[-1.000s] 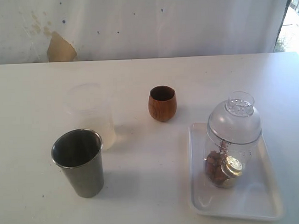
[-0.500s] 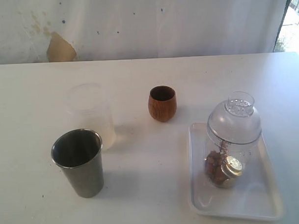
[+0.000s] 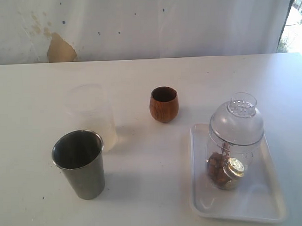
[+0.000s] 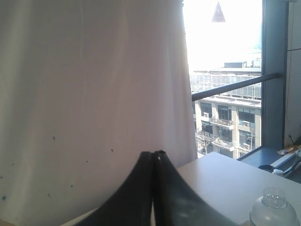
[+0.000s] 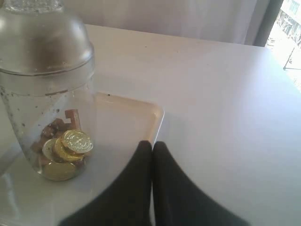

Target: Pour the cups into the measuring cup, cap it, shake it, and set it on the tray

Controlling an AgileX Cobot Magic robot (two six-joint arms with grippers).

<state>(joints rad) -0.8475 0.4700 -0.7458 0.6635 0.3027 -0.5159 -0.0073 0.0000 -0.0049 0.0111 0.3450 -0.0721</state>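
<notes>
Nothing on the white bench (image 3: 158,192) has moved in the last second; every item sits where it was.

There is one shallow white tray (image 3: 196,166). On it stands one clear measuring cup (image 3: 232,155), upright and near the tray's middle. It is capped with one clear domed lid (image 3: 236,121). Inside, at the bottom, lie a few gold coins (image 5: 66,148) and some brown pieces (image 5: 51,129).

One small brown wooden cup (image 3: 164,104) stands upright on the bench, just beyond the tray's far left corner and not touching it. One steel tumbler (image 3: 81,162) stands upright well to the left of the tray. One frosted plastic cup (image 3: 91,115) stands just behind the tumbler, also well left of the tray.

There are two sets of black jaws, both pressed together and holding nothing. The right jaws hang close to the tray's rim, near the measuring cup. The left jaws are raised and face a white curtain (image 4: 89,94) and a window (image 4: 225,94), with the lid's top showing low in that view.
</notes>
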